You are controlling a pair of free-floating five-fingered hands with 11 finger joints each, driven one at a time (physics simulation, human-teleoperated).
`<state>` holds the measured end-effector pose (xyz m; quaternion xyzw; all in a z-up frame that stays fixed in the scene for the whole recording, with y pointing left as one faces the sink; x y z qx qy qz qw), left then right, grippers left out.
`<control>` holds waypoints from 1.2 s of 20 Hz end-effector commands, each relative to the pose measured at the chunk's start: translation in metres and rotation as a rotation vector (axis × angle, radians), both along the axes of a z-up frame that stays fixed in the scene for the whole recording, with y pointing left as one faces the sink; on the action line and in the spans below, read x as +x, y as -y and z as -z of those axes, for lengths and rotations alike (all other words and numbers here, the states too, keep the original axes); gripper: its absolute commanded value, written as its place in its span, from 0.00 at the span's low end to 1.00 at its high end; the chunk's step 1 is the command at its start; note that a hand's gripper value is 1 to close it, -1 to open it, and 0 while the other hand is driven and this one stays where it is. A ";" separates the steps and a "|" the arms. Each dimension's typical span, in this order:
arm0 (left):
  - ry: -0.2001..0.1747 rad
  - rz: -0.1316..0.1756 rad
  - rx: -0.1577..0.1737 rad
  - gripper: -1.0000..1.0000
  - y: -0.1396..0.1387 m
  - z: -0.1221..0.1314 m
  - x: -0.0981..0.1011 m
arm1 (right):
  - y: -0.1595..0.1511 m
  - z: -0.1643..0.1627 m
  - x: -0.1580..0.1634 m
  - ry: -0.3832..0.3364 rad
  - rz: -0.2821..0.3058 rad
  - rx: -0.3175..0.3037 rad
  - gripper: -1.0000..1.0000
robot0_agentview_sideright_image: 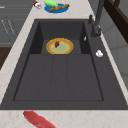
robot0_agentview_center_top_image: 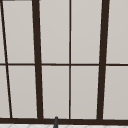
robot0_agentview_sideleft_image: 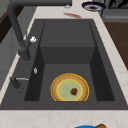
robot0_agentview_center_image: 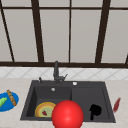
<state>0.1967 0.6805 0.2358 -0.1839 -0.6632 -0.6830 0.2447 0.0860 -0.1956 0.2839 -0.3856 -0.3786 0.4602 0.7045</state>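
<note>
A large red ball (robot0_agentview_center_image: 67, 114) hangs low in the front view, before the sink's front edge and covering part of a plate. To its right a black hand (robot0_agentview_center_image: 95, 110), the right one, floats over the right half of the dark sink (robot0_agentview_center_image: 105, 92), apart from the ball and touching nothing I can see. The yellow-rimmed plate (robot0_agentview_center_image: 44, 109) (robot0_agentview_sideleft_image: 69, 88) (robot0_agentview_sideright_image: 60, 46) lies in the left basin, with a green centre and a small red piece (robot0_agentview_sideleft_image: 74, 91) on it.
A dark faucet (robot0_agentview_center_image: 56, 72) (robot0_agentview_sideleft_image: 17, 27) stands behind the sink. On the left counter a blue plate (robot0_agentview_center_image: 7, 101) (robot0_agentview_sideright_image: 56, 8) carries a green and a brown item. A red pepper-like thing (robot0_agentview_center_image: 116, 105) (robot0_agentview_sideleft_image: 72, 15) (robot0_agentview_sideright_image: 37, 119) lies on the right counter. A window fills the wall behind.
</note>
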 end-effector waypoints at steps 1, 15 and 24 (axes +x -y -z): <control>0.000 -0.031 0.017 0.00 0.017 -0.016 0.003 | 0.000 0.000 0.000 0.000 0.000 0.000 0.50; -0.022 -0.071 0.029 0.00 0.056 -0.025 0.012 | 0.000 0.000 0.000 0.000 0.000 0.000 0.50; -0.019 -0.062 0.050 0.00 0.077 -0.025 0.035 | 0.000 0.000 0.000 0.000 0.000 0.000 0.50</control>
